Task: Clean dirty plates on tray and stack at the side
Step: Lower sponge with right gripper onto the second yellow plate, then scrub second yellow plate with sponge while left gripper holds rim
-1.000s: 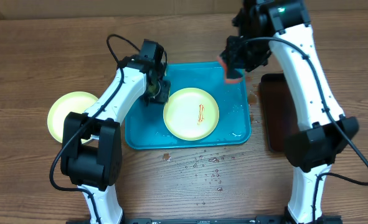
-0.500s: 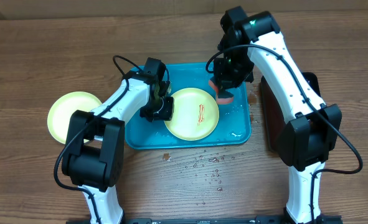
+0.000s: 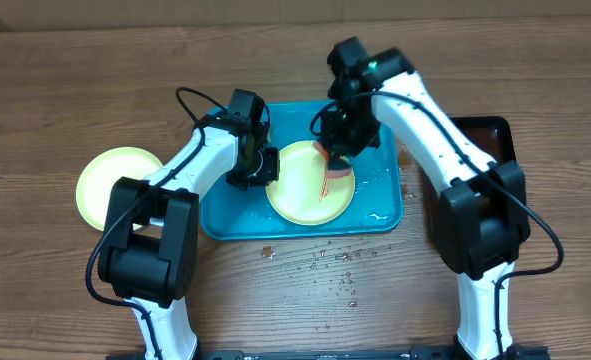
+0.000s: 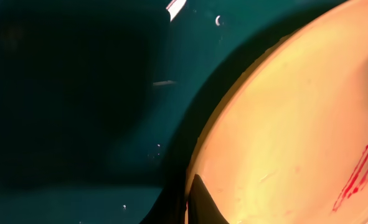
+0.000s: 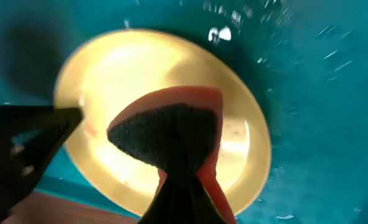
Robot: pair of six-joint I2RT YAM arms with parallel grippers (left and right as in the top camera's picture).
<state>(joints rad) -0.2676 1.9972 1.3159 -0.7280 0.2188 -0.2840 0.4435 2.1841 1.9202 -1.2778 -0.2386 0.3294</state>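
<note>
A light-green rimmed plate (image 3: 310, 185) with a red smear (image 3: 325, 183) lies in the turquoise tray (image 3: 225, 215). My left gripper (image 3: 258, 166) is at the plate's left rim. In the left wrist view its fingertips (image 4: 193, 205) pinch the rim of the plate (image 4: 296, 124). My right gripper (image 3: 337, 150) is shut on a pink sponge (image 3: 337, 168) with a dark scouring face (image 5: 171, 130). It holds the sponge above the plate's upper right part (image 5: 140, 68). A second green plate (image 3: 110, 185) lies on the table at the left. No blue-rimmed plate shows.
A dark glossy tray (image 3: 480, 150) stands right of the turquoise tray, partly under my right arm. Water drops (image 3: 335, 265) spot the table in front of the tray. The tray floor (image 5: 308, 93) is wet.
My right gripper has carried the sponge left and down from the tray's far right corner to above the plate. My left gripper has settled at the plate's left rim.
</note>
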